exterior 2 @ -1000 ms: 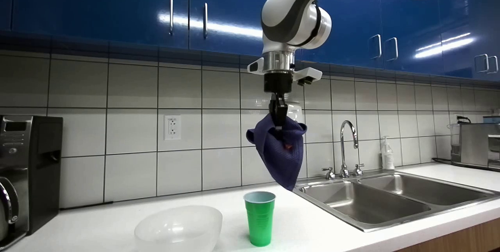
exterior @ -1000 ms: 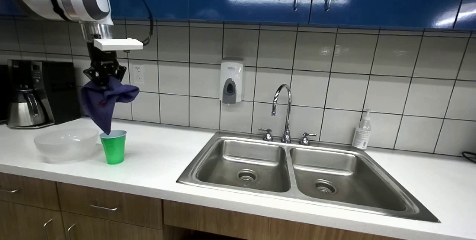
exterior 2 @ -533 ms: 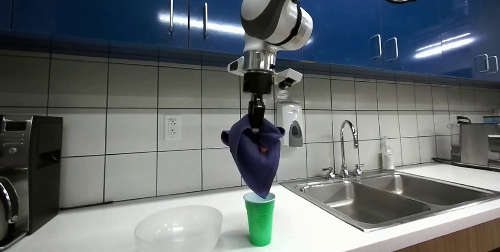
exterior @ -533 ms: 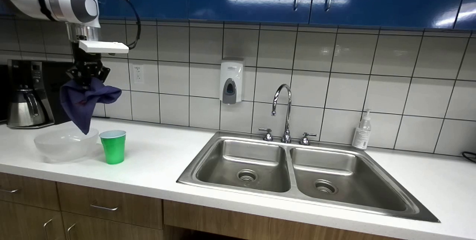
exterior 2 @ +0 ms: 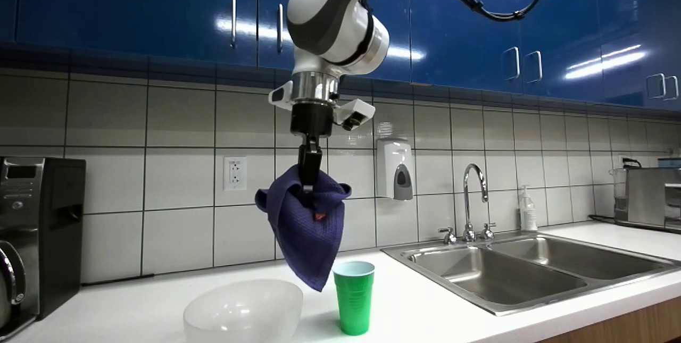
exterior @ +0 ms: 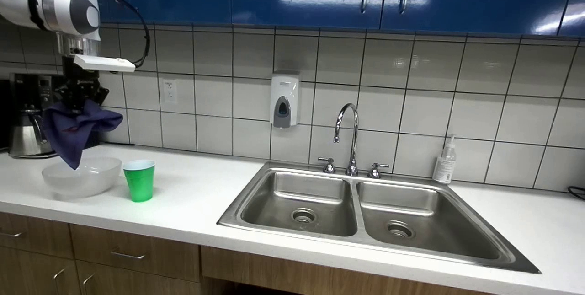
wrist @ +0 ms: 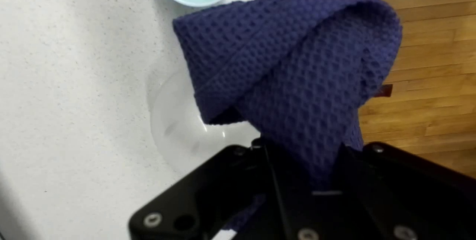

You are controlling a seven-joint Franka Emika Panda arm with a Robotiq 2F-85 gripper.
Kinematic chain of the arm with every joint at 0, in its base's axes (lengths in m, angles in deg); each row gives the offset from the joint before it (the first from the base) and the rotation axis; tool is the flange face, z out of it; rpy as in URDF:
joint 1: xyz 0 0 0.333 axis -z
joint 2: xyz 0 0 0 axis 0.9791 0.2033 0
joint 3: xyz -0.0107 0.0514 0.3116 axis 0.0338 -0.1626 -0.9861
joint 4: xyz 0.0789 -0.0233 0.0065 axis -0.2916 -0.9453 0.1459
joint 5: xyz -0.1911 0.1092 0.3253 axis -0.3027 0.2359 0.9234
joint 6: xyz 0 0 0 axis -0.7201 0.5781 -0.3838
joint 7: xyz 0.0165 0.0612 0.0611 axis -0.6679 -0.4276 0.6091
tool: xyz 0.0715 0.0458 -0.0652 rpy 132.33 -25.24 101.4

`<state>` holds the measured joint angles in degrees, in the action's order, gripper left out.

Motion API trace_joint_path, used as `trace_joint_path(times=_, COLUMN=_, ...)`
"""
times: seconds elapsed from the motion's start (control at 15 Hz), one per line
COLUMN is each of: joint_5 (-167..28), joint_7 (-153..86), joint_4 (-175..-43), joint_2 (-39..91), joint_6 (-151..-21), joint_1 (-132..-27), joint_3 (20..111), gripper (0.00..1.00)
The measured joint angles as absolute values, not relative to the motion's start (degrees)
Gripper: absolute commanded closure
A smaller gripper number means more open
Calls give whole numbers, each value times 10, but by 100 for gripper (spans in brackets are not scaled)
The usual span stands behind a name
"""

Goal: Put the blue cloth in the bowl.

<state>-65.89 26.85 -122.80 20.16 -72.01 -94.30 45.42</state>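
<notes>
Blue cloth has moved toward the bowl, pinched between closed fingers. I'd centre it above, then lower.

We see a white countertop, finely speckled in the wrist view. On it we find a translucent bowl and, just beside it with a gap between, a green cup standing upright (its inside is pale blue). Near the bowl stands a black-and-silver coffee maker. A steel double sink is set into the surface, and in an exterior view we spot a grey appliance farther along. A pump bottle stands at the sink's back corner; whether it rests on the countertop or on the rim, we cannot tell.
</notes>
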Motion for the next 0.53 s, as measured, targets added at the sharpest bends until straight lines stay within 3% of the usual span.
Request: trace_joint_path(times=0.53, joint_5=-662, joint_7=269, joint_4=-1127, joint_2=318, joint_6=-696, joint_1=-968, joint_3=431, gripper=96)
